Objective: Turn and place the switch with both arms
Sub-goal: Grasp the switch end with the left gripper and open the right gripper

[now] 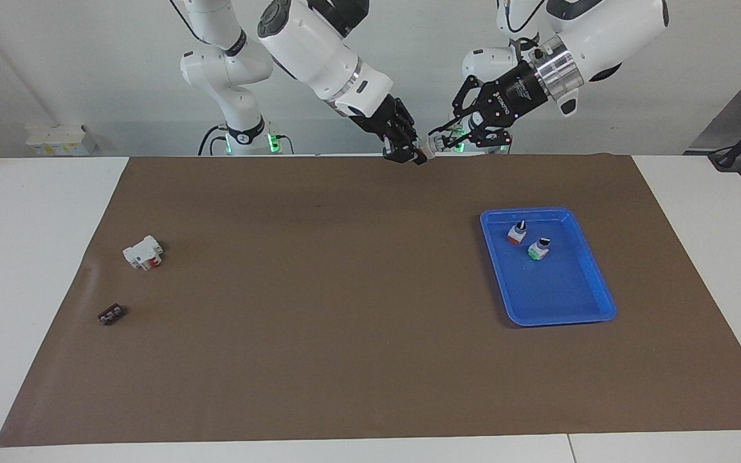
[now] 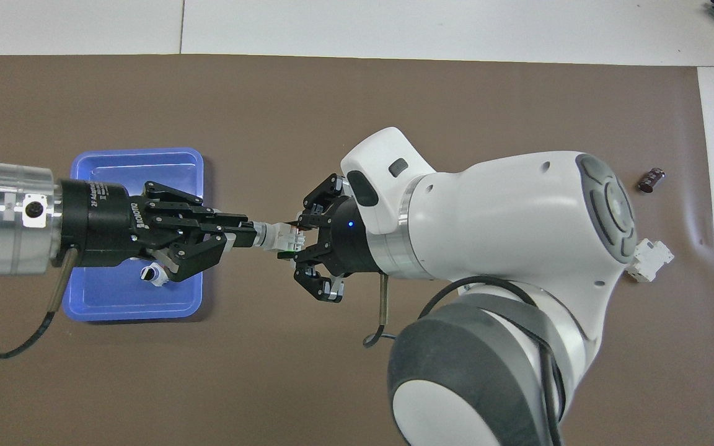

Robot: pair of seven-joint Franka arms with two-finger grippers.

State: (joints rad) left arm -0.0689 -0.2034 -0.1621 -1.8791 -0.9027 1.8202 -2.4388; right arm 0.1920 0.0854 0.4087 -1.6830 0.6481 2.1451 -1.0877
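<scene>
The switch [image 2: 275, 236] hangs in the air over the mat's middle, tilted between both grippers with its knob end higher. Its white body and silvery collar show; its black knob is covered by fingers. My right gripper [image 2: 295, 238] is shut on the white body end. My left gripper [image 2: 246, 234] reaches in from the tray's end with its fingertips closed on the knob end. In the facing view the switch [image 1: 430, 146] sits between the right gripper [image 1: 412, 152] and the left gripper [image 1: 443, 138], well above the brown mat.
A blue tray [image 1: 595, 283] toward the left arm's end holds a red-ended switch [image 1: 516, 233] and a green-ended one [image 1: 539, 249]. Toward the right arm's end lie a white block with a red part [image 1: 143, 253] and a small dark part [image 1: 110, 314].
</scene>
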